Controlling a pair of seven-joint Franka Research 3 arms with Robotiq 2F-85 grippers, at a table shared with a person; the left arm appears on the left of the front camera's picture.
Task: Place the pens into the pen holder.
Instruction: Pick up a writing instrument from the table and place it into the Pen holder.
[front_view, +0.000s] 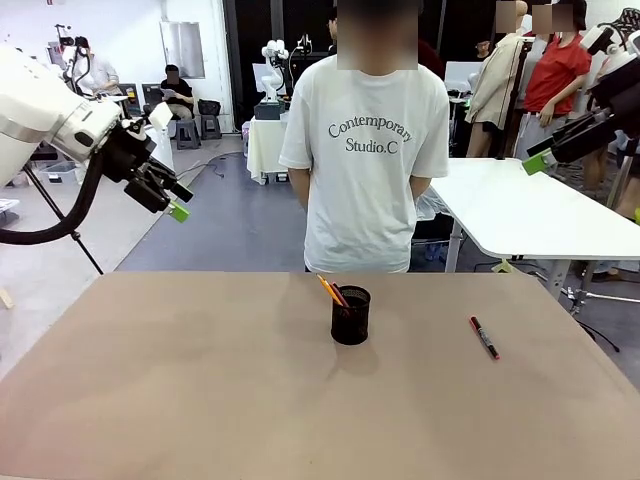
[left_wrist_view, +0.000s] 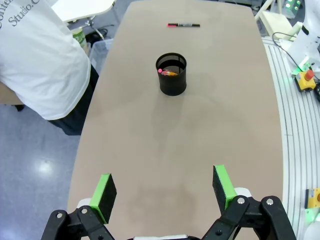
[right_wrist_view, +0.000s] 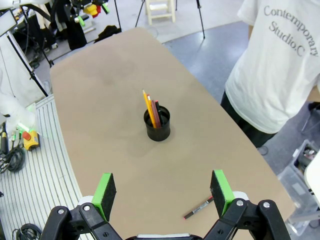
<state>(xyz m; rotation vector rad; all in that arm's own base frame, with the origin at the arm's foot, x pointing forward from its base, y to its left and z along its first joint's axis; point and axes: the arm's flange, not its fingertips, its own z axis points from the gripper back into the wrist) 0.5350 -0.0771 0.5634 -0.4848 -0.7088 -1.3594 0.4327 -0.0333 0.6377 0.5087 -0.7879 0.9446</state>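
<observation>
While left claw (left_wrist_view: 162, 185) and right claw (right_wrist_view: 162, 184) gape empty, the pen holder (front_view: 350, 320) holds pencil (right_wrist_view: 148, 104) and pen (right_wrist_view: 156, 113)

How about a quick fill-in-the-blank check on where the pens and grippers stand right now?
1. The pencil and the pink pen stand in the pen holder, so ____ pen is left outside it.
2. The marker lies flat on the table, on the robot's ____ of the pen holder.
3. The left gripper and the right gripper are both raised above the table, and both are ____.

Missing words: one; right; open.
</observation>
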